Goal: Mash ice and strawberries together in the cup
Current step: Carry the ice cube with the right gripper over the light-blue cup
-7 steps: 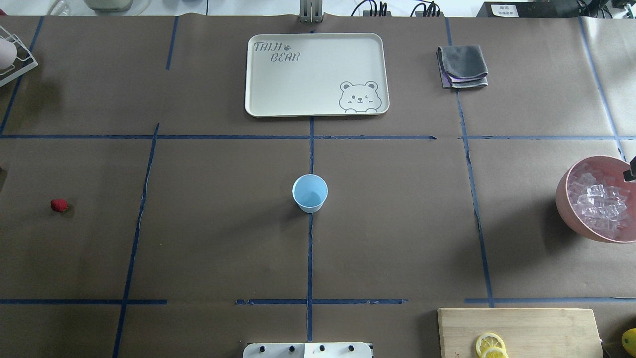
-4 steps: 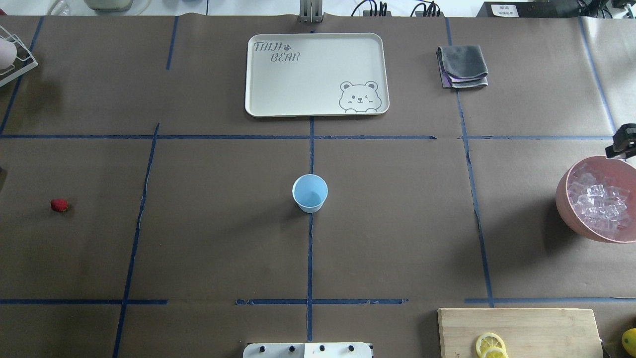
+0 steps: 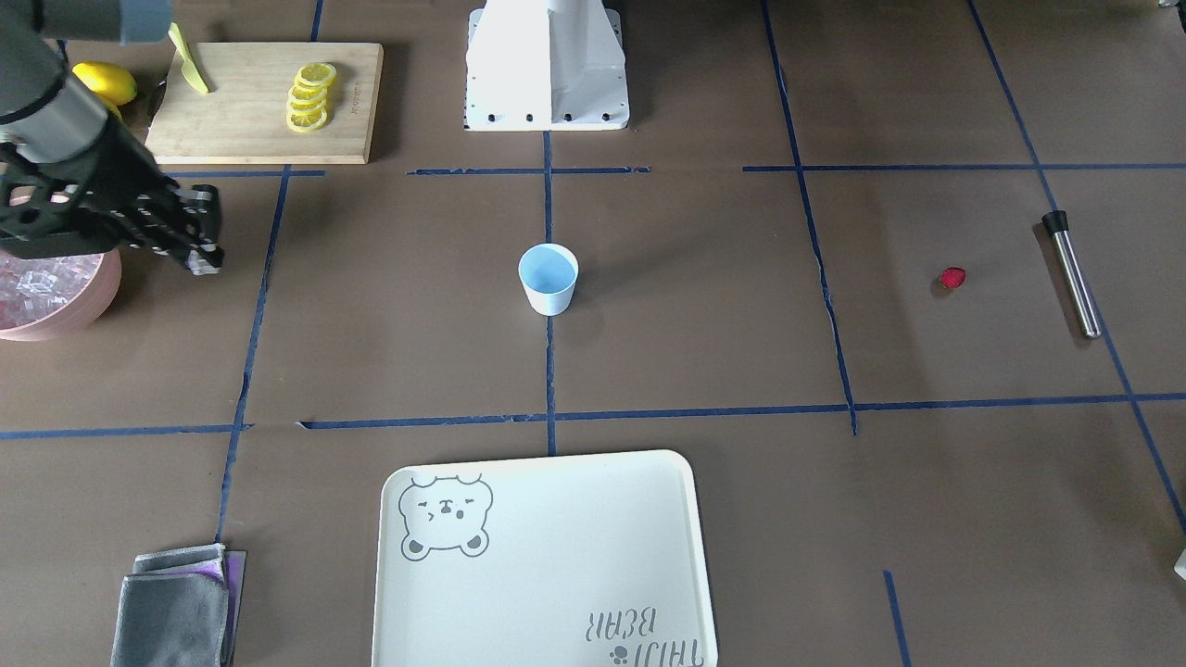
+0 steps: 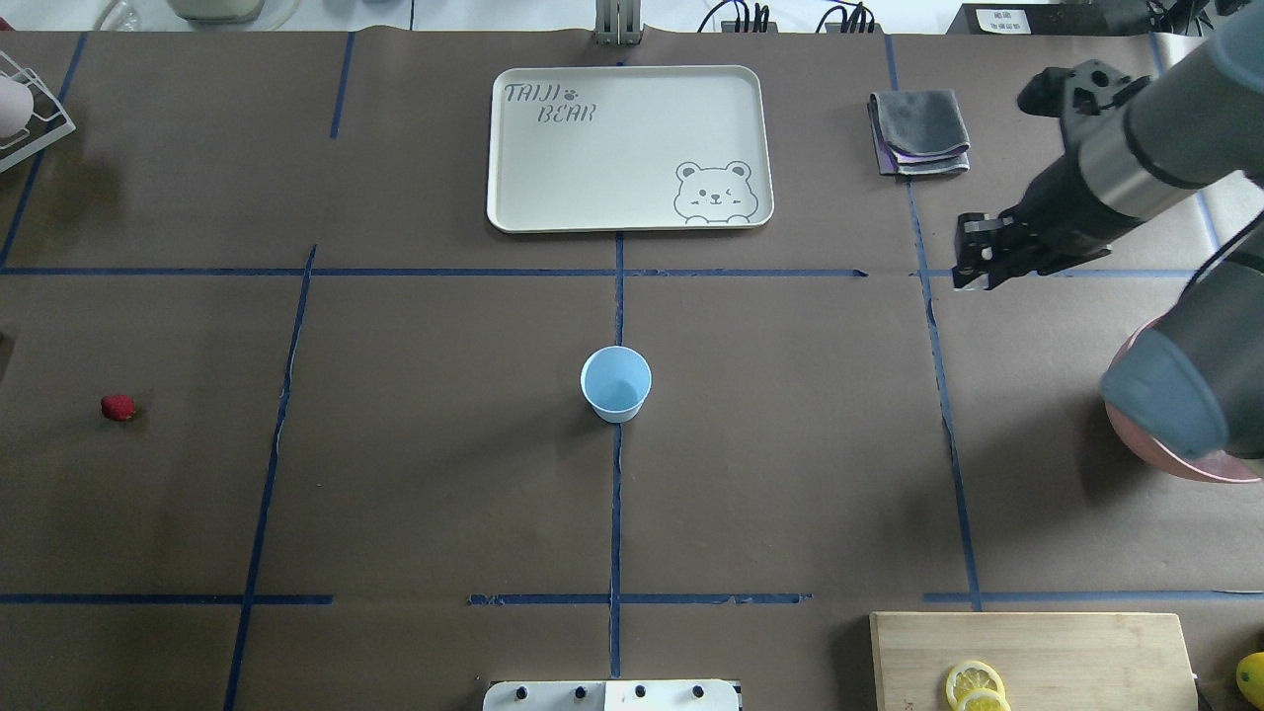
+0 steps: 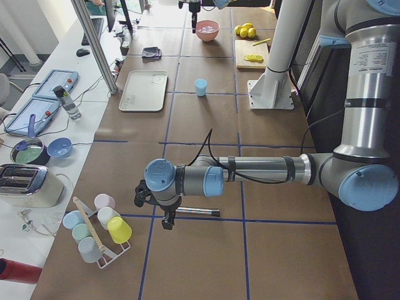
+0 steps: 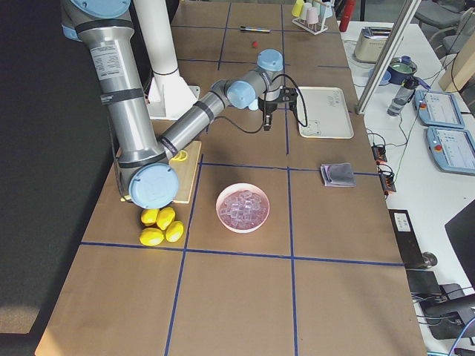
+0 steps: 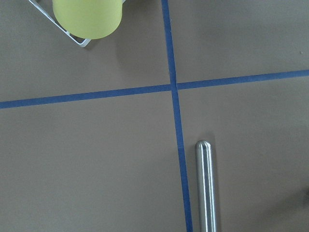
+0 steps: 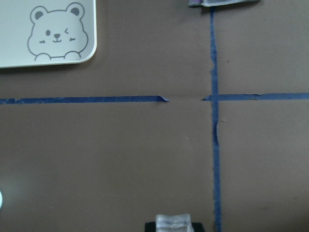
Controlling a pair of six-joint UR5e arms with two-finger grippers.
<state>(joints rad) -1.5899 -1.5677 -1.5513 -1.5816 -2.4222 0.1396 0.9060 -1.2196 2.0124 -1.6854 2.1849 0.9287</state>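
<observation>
Right gripper (image 4: 973, 259) has swung left off the pink bowl (image 6: 243, 229) toward the empty cup (image 4: 616, 383) at counter centre, clamped on one ice cube (image 8: 173, 223); strawberry (image 4: 118, 407) lies far left; whether the left gripper (image 5: 167, 223) is open cannot be told.

cup (image 4: 616, 383): pale-blue, upright, empty | strawberry (image 4: 118, 407): red, well apart | ice (image 6: 242, 208): clear cubes in bowl (image 6: 241, 231)

Several cups (image 4: 616, 383), one strawberry (image 4: 118, 407), one tray (image 4: 628, 148), one bowl (image 3: 65, 322).
</observation>
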